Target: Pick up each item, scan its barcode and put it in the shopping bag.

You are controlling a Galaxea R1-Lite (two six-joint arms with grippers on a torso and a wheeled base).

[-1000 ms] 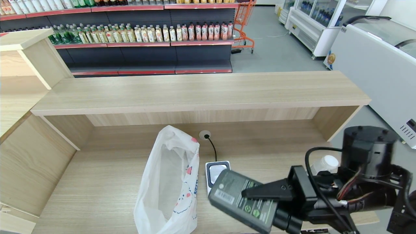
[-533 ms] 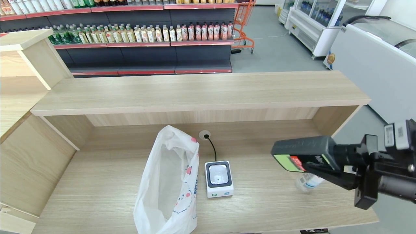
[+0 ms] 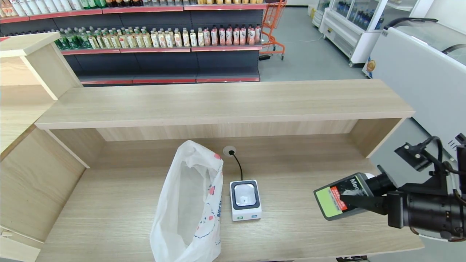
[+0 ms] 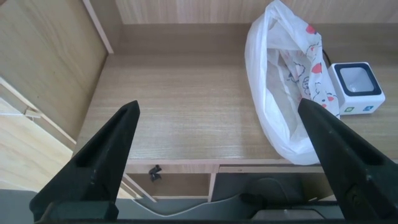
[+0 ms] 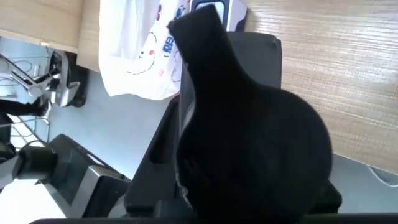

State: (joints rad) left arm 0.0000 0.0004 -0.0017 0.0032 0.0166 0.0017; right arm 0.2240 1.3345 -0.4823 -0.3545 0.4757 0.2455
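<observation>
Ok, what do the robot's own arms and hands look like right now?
Everything is matte black. The right arm is a thick cylinder carrying an angular black bracket, with a thin black cable looping over it. The right hand has flat, wedge-shaped fingers tapering to points. The left hand has two long tapered fingers of the same kind.

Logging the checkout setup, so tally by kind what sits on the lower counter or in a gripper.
Shopping bag: 1
Scanner: 1
Dark bottle held by right gripper: 1
Total: 3, not counting a white bit hidden behind the bottle.
</observation>
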